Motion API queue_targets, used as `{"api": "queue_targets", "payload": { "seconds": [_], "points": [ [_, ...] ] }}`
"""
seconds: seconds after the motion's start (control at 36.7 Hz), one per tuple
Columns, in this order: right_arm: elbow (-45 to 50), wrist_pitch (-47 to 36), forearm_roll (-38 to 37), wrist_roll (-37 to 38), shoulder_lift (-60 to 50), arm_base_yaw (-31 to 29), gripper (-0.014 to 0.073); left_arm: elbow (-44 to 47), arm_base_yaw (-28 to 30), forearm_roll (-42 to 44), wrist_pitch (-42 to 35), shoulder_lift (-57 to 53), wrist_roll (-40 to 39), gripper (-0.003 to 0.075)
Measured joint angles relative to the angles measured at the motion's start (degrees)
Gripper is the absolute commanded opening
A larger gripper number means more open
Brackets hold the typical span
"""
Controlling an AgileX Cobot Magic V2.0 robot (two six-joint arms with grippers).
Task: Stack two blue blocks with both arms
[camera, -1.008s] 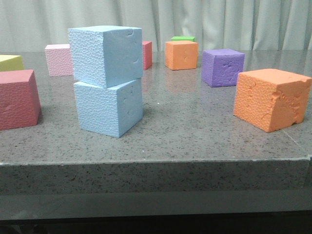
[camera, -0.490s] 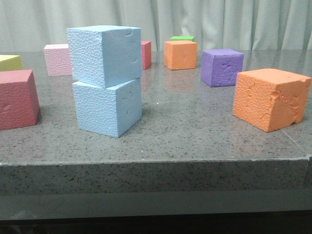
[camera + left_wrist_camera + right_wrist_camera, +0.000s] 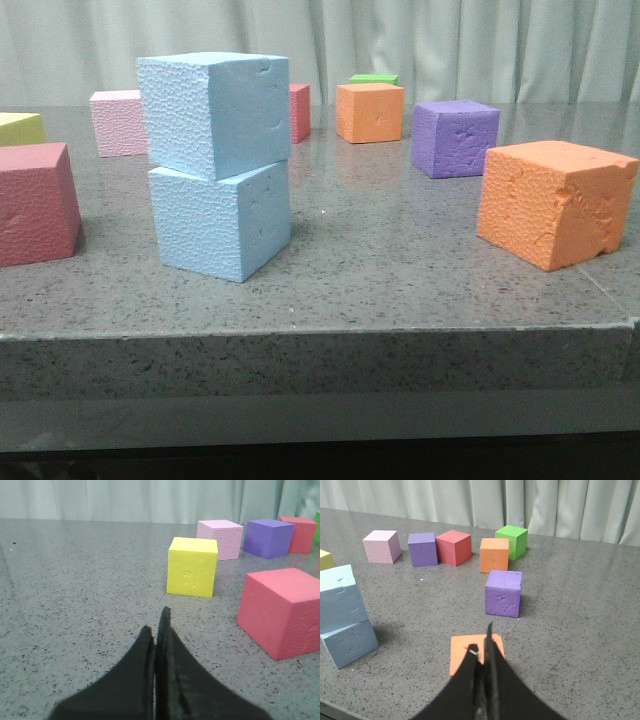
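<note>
The 2 blue blocks are stacked on the grey tabletop (image 3: pixel 400 250): the upper blue block (image 3: pixel 215 112) sits on the lower blue block (image 3: pixel 222 222), turned slightly askew, both faces pebbled and dented. The front view shows neither arm. The left claw (image 3: pixel 159 630) has its fingers pressed together, with no blue block in its view. The right claw (image 3: pixel 487 647), fingers also pressed together, hangs well apart from the stack, above an orange cube (image 3: pixel 465 655) it partly hides.
</note>
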Motion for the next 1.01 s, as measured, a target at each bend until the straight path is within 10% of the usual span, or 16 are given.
{"api": "queue_targets", "payload": {
  "seconds": [0.35, 0.68, 1.01],
  "points": [
    [1.0, -1.4, -3.3, 2.2, 0.0, 0.0, -0.0067, 0.0, 0.0, 0.0, 0.0, 0.0, 0.1, -0.002],
    [13.7, -12.2, -29.2, 33.0, -5.7, 0.0, -0.0067, 0.0, 0.0, 0.0, 0.0, 0.0, 0.1, -0.002],
    [26.7, -18.9, -32.5, 29.2, -16.8, 0.0, -0.0067, 0.0, 0.0, 0.0, 0.0, 0.0, 0.1, -0.002]
  ]
}}
